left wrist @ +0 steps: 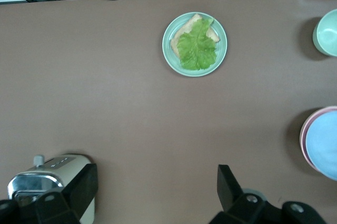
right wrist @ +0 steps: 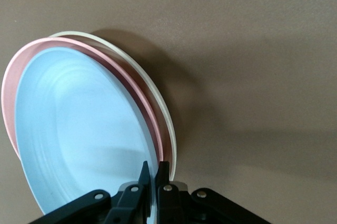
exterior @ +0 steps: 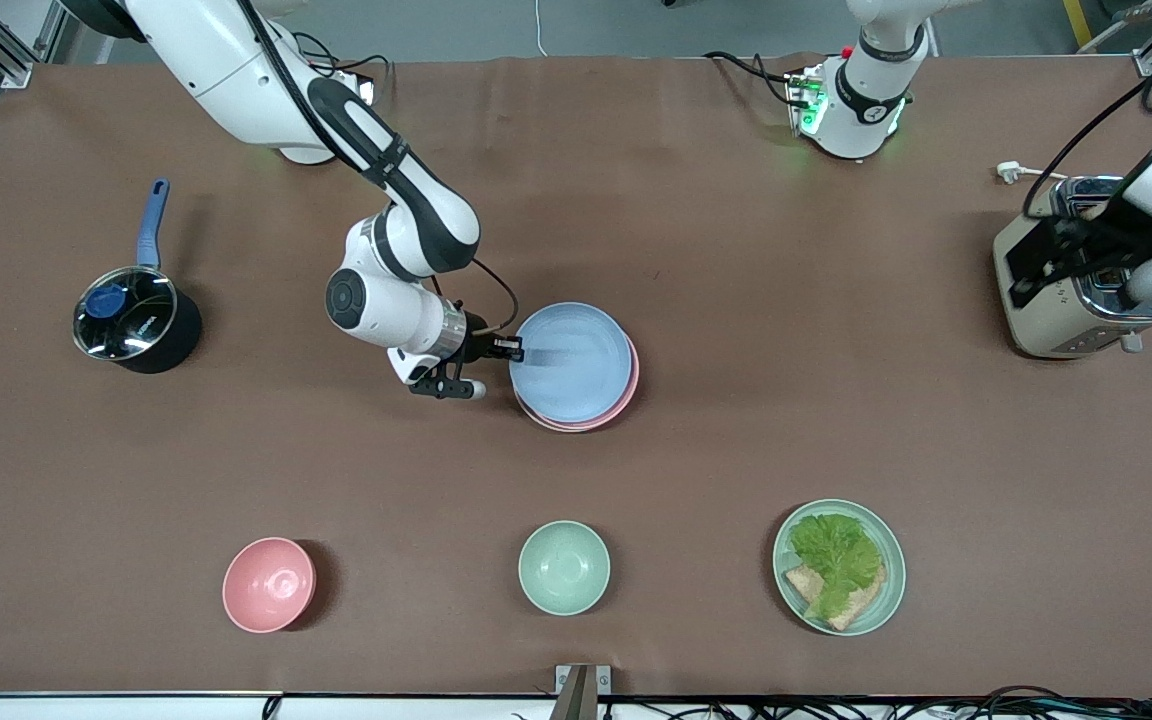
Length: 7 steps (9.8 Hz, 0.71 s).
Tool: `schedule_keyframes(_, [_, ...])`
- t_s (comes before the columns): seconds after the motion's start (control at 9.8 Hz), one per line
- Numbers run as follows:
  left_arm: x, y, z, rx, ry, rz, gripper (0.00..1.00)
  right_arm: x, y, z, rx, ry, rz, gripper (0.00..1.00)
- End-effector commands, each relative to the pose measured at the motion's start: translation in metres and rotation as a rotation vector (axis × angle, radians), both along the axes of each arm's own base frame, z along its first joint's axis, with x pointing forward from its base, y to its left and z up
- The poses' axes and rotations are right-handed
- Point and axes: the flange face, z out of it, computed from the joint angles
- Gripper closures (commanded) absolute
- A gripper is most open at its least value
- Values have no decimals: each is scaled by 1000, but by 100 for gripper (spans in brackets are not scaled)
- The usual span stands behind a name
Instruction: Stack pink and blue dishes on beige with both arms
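the right gripper (exterior: pixel 514 348) is clamped on the blue plate (exterior: pixel 576 360) rim at the right arm's side; it lies on the pink plate (exterior: pixel 626 395), which lies on the beige plate (right wrist: pixel 158 98), mid-table. the left gripper (left wrist: pixel 152 190) moves, fingers apart, over the toaster (exterior: pixel 1066 290).

Right gripper (exterior: pixel 514 348) clamped — left gripper (left wrist: pixel 158 192) agape

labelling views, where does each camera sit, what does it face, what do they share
Front view: high across the table, facing both arms; right gripper grips the blue plate.
Left wrist view: over the toaster, looking down; left gripper open.
Right wrist view: at the stack's rim, fingers closed on it.
Shared: blue plate on pink plate.
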Motion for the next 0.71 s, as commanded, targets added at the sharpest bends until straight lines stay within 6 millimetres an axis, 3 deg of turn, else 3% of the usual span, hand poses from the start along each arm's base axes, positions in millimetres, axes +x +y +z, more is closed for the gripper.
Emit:
schedule_keyframes(0.0, [-30,19,-6,-21,61,-10,0,-6,-4,4,5,4,-25,27])
schedule_keyframes(0.1, [-35,30,-8,-40,87,-36,0,-4,-3,9,8,-5,-25,0])
schedule_keyframes(0.31, [-50,31,-6,-31,96,-34,0,11,-8,45,29,-59,-33,0])
schedule_keyframes(0.61, [-72,32,-9,-23,108,-19,0,39,-63,123,29,-85,-42,0])
